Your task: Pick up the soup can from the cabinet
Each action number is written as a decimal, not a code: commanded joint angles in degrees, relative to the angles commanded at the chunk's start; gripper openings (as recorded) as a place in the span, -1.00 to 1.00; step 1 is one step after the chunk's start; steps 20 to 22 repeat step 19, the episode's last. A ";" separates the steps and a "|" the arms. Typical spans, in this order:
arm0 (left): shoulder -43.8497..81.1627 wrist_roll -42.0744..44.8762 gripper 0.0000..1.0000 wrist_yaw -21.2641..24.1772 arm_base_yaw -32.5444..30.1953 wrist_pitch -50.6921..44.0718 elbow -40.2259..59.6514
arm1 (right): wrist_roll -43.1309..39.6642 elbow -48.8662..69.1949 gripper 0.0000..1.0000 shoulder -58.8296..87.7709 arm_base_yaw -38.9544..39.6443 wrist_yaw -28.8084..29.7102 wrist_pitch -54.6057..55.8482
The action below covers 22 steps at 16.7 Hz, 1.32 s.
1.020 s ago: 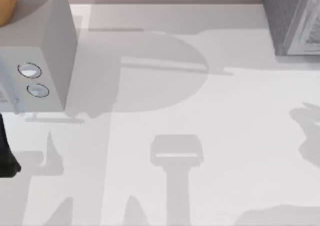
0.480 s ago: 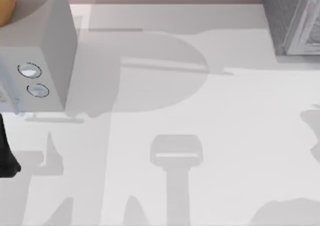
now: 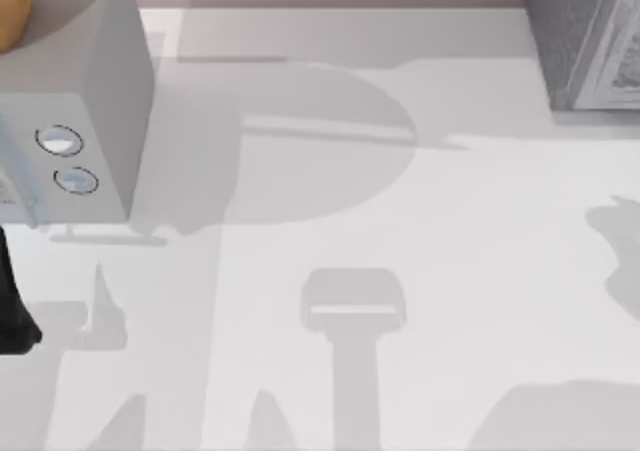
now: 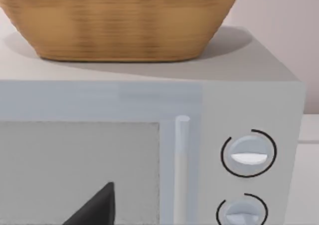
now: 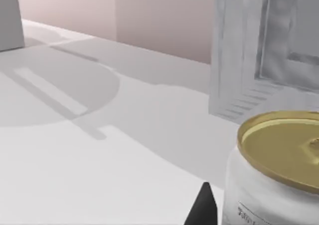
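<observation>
At the upper left of the top view our microwave (image 3: 75, 121) stands on the table (image 3: 400, 271), its two dials (image 3: 60, 141) facing the camera, with a woven basket (image 4: 119, 20) on top of it. Our left arm (image 3: 12, 311) sits at the left edge; we cannot tell how its fingers stand. At the upper right is the grey cabinet (image 3: 585, 36). In the right wrist view the soup can (image 5: 279, 175) stands upright just beside the cabinet, one dark fingertip (image 5: 203, 207) near it; that grip's state we cannot tell.
</observation>
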 joint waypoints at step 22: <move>0.00 0.00 1.00 0.00 0.00 0.00 0.00 | 0.00 0.00 1.00 0.00 0.00 0.00 0.00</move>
